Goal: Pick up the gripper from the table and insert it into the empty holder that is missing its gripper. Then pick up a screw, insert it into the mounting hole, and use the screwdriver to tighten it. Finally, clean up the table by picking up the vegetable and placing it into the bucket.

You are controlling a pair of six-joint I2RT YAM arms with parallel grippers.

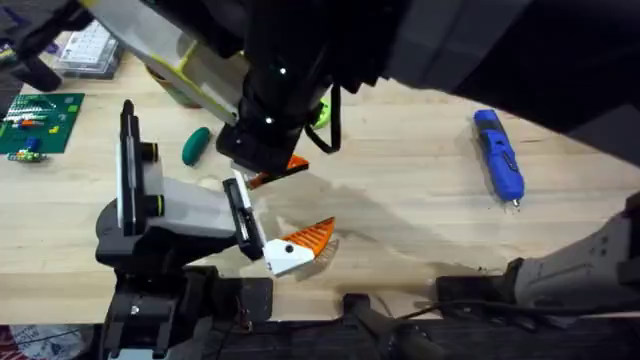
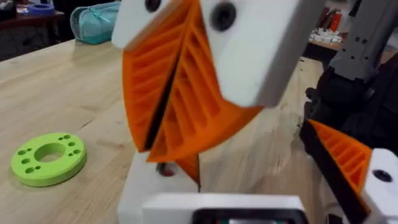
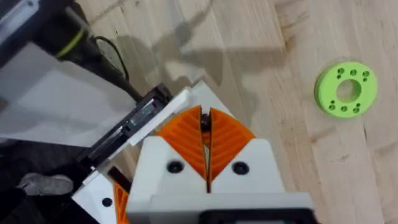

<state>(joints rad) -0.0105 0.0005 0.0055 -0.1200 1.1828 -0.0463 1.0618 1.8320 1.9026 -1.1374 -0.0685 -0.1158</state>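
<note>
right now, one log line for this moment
right gripper: shut, over grey-white and black holder | blue pen-shaped screwdriver: on table | dark green vegetable: on table

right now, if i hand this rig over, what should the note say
Right gripper: shut, tips pointing down at the holder's black end; I can't confirm a screw between them.
Left gripper: low over the table at that same end; open or shut unclear.
Screwdriver: lying on the table, right side.
Vegetable: on the table beside the holder.
Done: gripper insertion, apparently.
Left: seat and tighten the screw, clear the vegetable.
</note>
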